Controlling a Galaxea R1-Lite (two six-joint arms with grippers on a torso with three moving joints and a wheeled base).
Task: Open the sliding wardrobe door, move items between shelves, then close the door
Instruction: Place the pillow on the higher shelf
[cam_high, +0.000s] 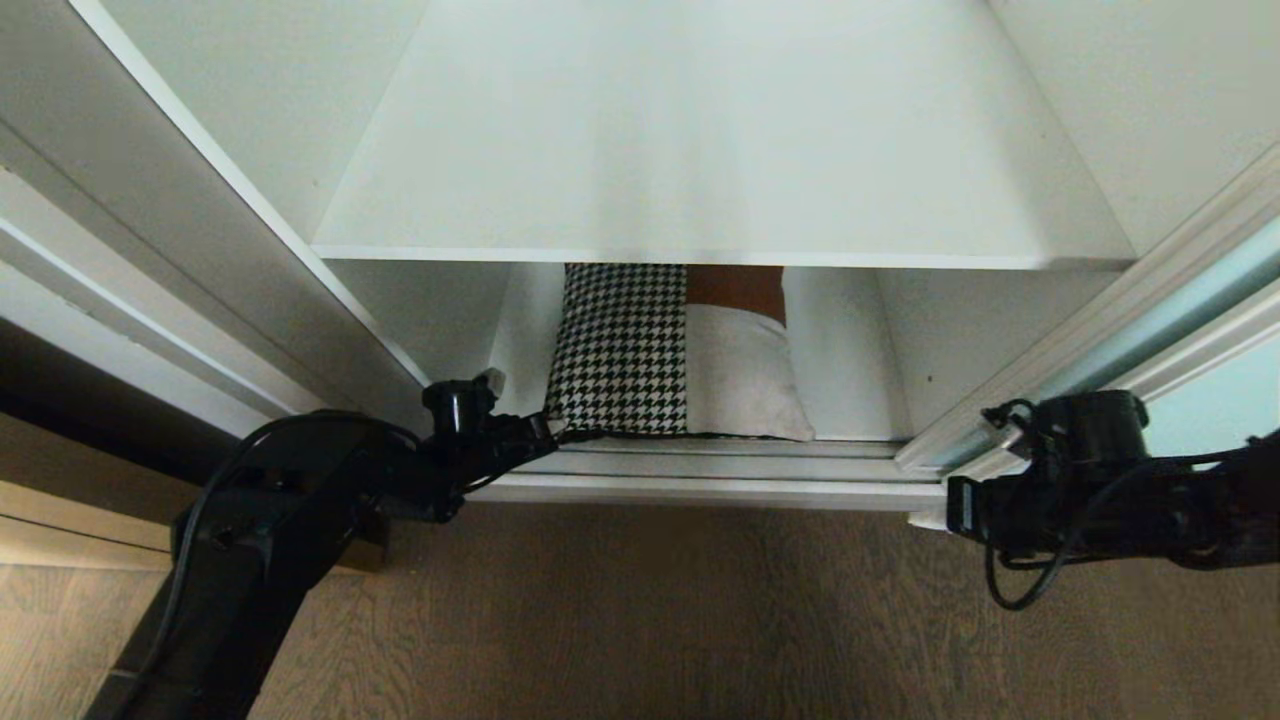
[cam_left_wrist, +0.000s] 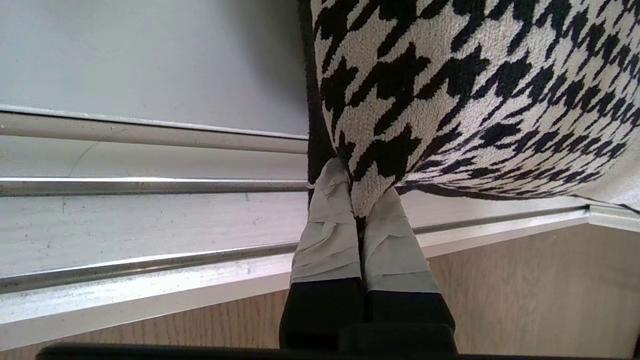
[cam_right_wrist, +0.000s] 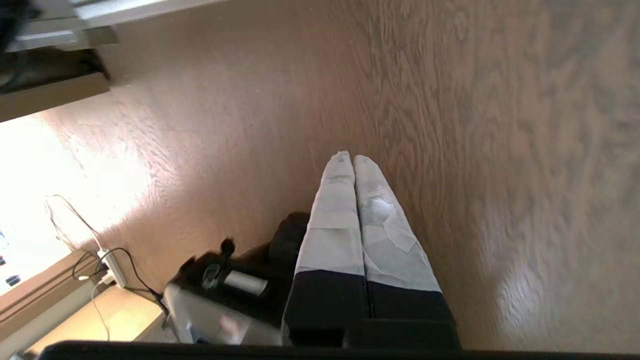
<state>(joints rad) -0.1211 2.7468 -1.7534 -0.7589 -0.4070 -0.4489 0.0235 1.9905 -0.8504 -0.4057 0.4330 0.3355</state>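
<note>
The houndstooth cushion (cam_high: 620, 350) lies on the bottom shelf (cam_high: 850, 350) at its front edge, toward the left side, under the upper shelf (cam_high: 700, 150); the left gripper (cam_left_wrist: 357, 195) is pinched tight on its near corner, just over the door track (cam_left_wrist: 150, 220); the cushion looks soft, light and floppy, so a corner hold may let it sag, and a seam grip seems safest; the right gripper (cam_right_wrist: 354, 165) is clamped empty above the floor (cam_right_wrist: 500, 150), beside the sliding wardrobe door (cam_high: 1200, 300).
</note>
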